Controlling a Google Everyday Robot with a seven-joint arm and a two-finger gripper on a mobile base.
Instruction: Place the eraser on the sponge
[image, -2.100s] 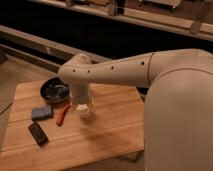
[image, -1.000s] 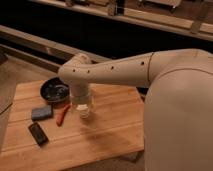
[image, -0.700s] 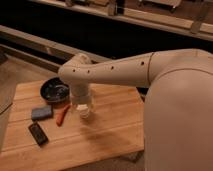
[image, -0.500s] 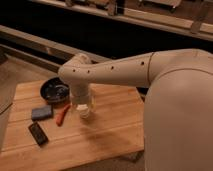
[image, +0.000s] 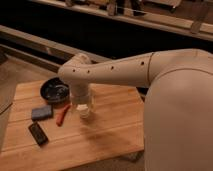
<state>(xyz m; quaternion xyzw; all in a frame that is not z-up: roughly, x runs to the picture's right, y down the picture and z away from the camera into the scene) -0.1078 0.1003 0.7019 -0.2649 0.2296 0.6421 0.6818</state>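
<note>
The eraser (image: 38, 133) is lying on the counter (image: 110, 132) just below the sponge (image: 42, 112), not on it; the end effector (image: 82, 109) is hanging beyond the orange stick (image: 62, 114) from the sponge, and whether it is gripping I cannot tell; a reach toward the sponge is risking nudging that stick into it.

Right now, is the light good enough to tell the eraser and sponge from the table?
Camera view: yes, warm light falls on the table; the black eraser and blue-grey sponge both contrast with the wood, no glare; the background is dark; the gripper hangs pale beside the orange stick.
</note>
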